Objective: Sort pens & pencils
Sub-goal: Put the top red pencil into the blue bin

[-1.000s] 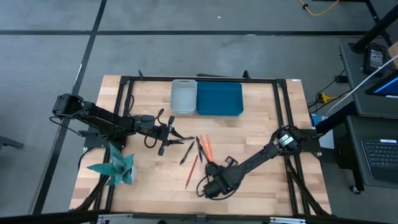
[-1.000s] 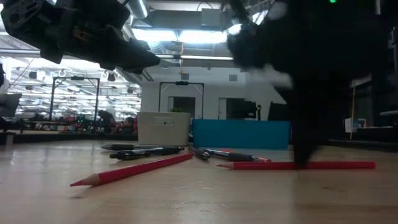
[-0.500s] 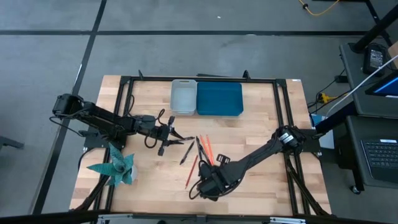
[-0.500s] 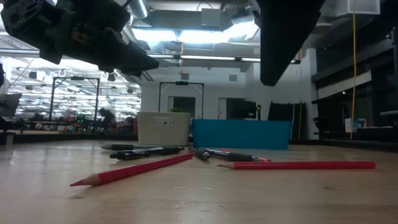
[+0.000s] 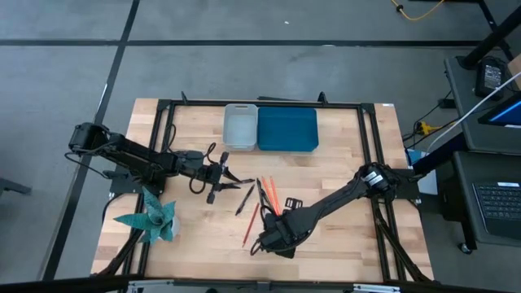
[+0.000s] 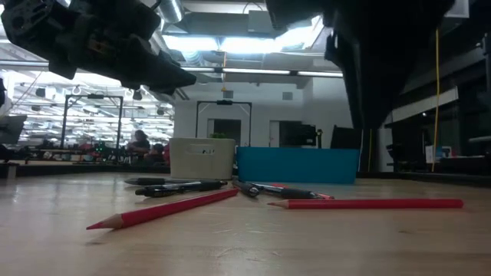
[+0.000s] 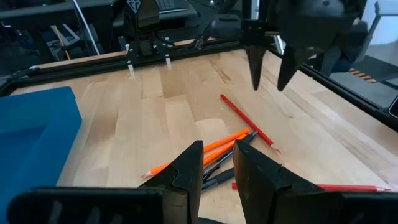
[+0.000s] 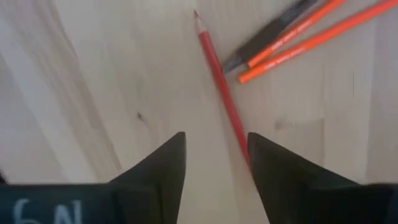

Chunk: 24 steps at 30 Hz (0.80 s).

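Several black pens (image 5: pixel 244 199) and orange pencils (image 5: pixel 271 194) lie flat in a loose cluster at the table's middle; they also show in the left wrist view (image 7: pixel 214 155). One red pencil (image 5: pixel 250 224) lies nearer the front edge. A second red pencil (image 8: pixel 221 87) lies on the table below my right gripper (image 5: pixel 259 242). That gripper is open and empty, and it hovers with its fingers pointing down, clear of the wood (image 6: pixel 372 107). My left gripper (image 5: pixel 242 181) is open and empty, held level above the table just left of the cluster.
A pale grey bin (image 5: pixel 239 128) and a blue bin (image 5: pixel 286 129) stand side by side at the far edge. A teal-leaved plant in a white pot sits at the near left. A black frame runs round the table (image 5: pixel 358 146). People show in the room behind (image 6: pixel 138 142).
My right gripper has risen from the table, where its fingers stood down at the second red pencil. That pencil lies where it was.
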{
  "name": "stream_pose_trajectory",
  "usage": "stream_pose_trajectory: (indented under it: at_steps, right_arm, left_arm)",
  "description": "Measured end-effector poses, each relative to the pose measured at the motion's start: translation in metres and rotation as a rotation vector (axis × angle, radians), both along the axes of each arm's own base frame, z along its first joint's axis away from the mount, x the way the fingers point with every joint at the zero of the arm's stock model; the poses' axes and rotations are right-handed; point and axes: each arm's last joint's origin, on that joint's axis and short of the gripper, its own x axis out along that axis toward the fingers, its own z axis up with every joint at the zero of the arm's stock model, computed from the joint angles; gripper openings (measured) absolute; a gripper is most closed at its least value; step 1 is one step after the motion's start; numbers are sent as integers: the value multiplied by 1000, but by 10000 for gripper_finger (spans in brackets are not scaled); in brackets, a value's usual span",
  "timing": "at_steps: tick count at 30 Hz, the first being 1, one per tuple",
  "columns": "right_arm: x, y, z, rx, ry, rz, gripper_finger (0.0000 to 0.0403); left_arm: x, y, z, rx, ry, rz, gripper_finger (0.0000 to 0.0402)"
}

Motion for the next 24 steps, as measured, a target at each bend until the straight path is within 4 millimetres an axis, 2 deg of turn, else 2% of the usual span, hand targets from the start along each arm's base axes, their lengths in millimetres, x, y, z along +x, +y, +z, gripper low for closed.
stream_pose_trajectory:
  at_steps: [15, 24]
  right_arm:
    - [-6, -1, -34, 35, 32, 99, 174]
    - [-5, -6, -36, 23, 41, 134, 174]
  left_arm:
    - [0, 0, -1, -18, 18, 5, 82]
    - [0, 0, -1, -20, 18, 6, 82]
